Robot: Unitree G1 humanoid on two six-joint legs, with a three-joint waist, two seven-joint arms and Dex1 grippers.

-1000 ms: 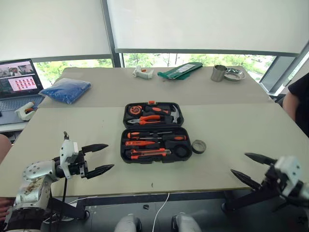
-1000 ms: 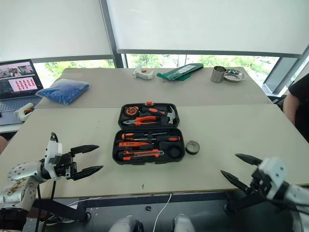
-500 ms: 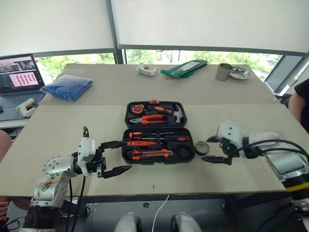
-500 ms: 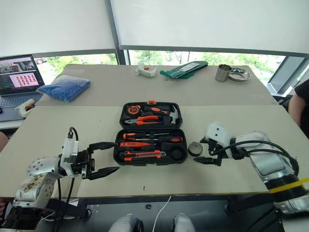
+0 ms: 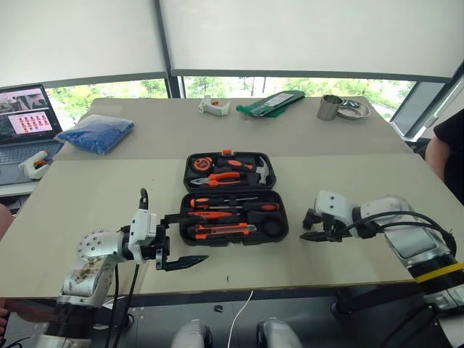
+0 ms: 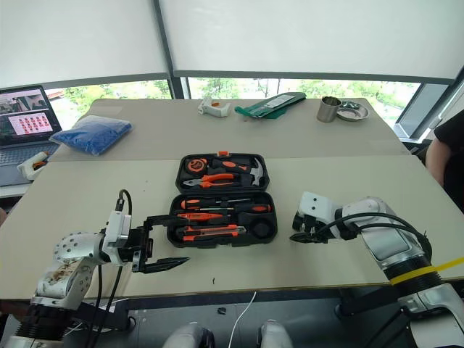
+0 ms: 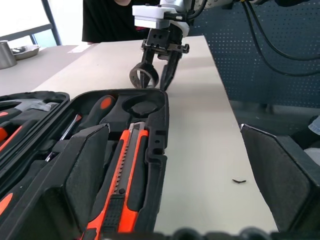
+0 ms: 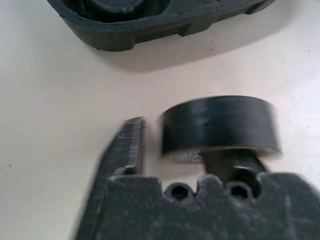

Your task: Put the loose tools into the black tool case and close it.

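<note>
The black tool case (image 5: 285, 217) lies open in the middle of the table. Two screwdrivers (image 5: 232, 205) and the utility knife (image 5: 225, 230) rest in the slots of its near half. Just right of the case, the dark tape roll (image 7: 144, 77) sits on the table. My right gripper (image 5: 310, 230) is open around the roll's wall (image 8: 220, 127), one finger (image 8: 125, 150) outside and the other in the hole. My left gripper (image 5: 185, 238) stands open and level at the case's front left corner, nothing between its fingers (image 7: 85, 170). The knife (image 7: 125, 185) lies just past them.
The far half of the case holds pliers (image 5: 226, 177), a hammer and a tape measure. A blue bag (image 5: 96, 134) and a laptop (image 5: 25, 119) are at the far left. A metal cup (image 5: 328, 107), a dish and a green item (image 5: 272, 104) stand at the back. A person (image 5: 446, 152) is at the right edge.
My right arm swung in from the front right to the tape roll and its fingers have not yet closed on it. My left gripper moved right to the case's corner, still open.
</note>
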